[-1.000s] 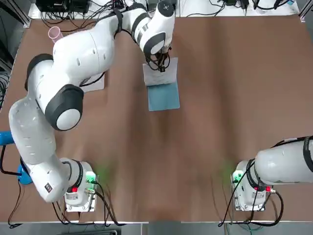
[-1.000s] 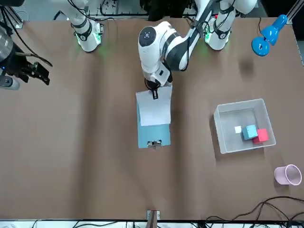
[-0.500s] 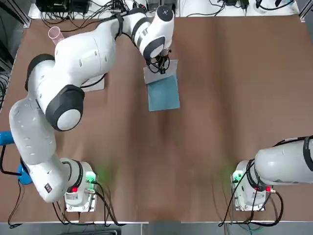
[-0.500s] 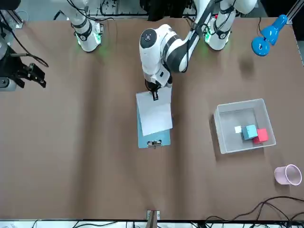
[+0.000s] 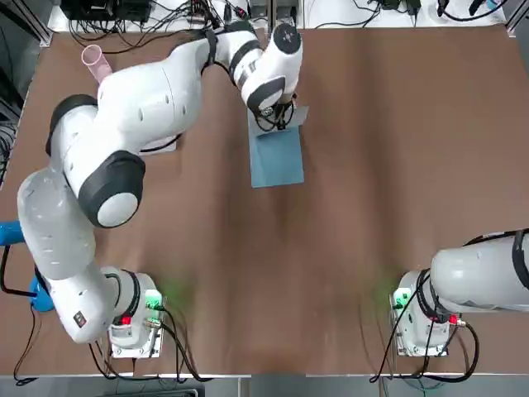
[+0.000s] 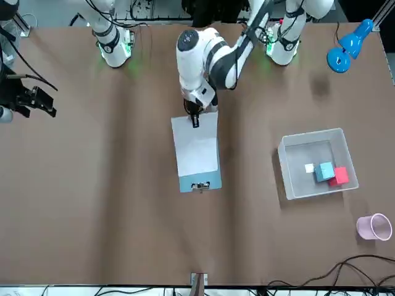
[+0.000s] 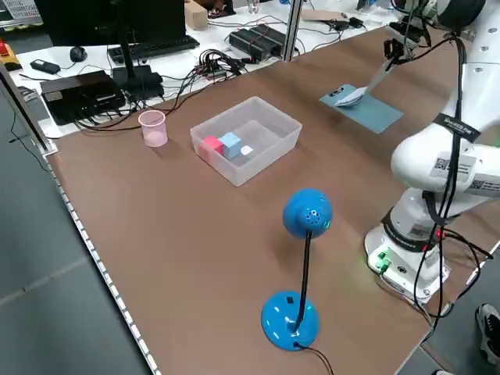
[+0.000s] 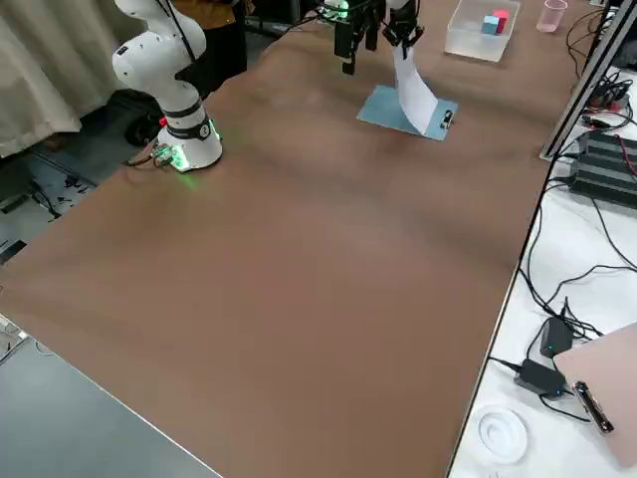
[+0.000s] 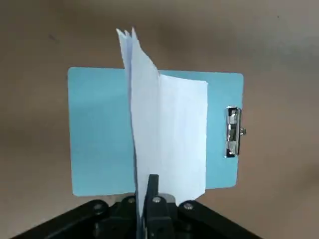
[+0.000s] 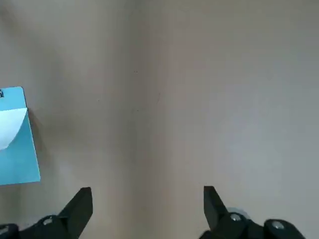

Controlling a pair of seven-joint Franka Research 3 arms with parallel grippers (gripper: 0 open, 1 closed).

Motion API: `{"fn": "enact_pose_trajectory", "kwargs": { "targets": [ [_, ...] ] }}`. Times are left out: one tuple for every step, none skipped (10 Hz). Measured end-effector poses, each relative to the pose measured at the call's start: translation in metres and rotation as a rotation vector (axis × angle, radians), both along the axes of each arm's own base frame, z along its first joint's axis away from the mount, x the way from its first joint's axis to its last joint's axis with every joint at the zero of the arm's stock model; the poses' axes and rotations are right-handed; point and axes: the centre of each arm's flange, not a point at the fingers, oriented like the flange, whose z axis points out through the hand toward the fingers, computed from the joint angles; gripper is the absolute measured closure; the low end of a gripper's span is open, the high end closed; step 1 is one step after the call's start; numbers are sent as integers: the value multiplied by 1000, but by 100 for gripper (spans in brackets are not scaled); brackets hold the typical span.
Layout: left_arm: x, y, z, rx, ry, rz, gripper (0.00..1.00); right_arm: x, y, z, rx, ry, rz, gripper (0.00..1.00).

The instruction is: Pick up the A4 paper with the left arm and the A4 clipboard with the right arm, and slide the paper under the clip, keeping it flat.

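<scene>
Front view | brown tabletop (image 6: 111, 234) | left end effector (image 6: 195, 121) pinching paper (image 6: 196, 148) above clipboard (image 6: 200, 183) | right end effector (image 6: 44, 102) spread

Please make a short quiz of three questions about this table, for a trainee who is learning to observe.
1. Multiple choice: What does the left gripper hold? (a) the clipboard, (b) the paper, (c) the pink cup.
2. True or false: The right gripper is closed on the clipboard.
3. Fill in the missing word: In the front view, the red block and the blue block lie inside the clear plastic ____.

Key: 1 b; 2 false; 3 bin.
</scene>
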Motion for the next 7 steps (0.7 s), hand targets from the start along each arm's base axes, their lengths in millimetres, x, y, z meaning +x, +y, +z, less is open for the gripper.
{"fn": "enact_pose_trajectory", "kwargs": {
  "targets": [
    [-1, 0, -3, 6, 0, -2, 99, -1, 4, 0, -8, 4, -11, 1],
    [3, 4, -5, 12, 0, 5, 99, -1, 5, 0, -12, 5, -17, 1],
    [9, 9, -7, 16, 0, 18, 99, -1, 5, 0, -13, 6, -21, 1],
    [15, 14, -8, 18, 0, 32, 99, -1, 4, -1, -13, 6, -22, 1],
    [21, 19, -9, 18, 1, 47, 99, -1, 4, 0, -12, 5, -22, 1],
    [24, 22, -10, 18, 4, 56, 99, -1, 4, 0, -12, 4, -22, 1],
    [25, 23, -12, 19, 6, 60, 99, 0, 5, 0, -11, 3, -22, 1]
  ]
}}
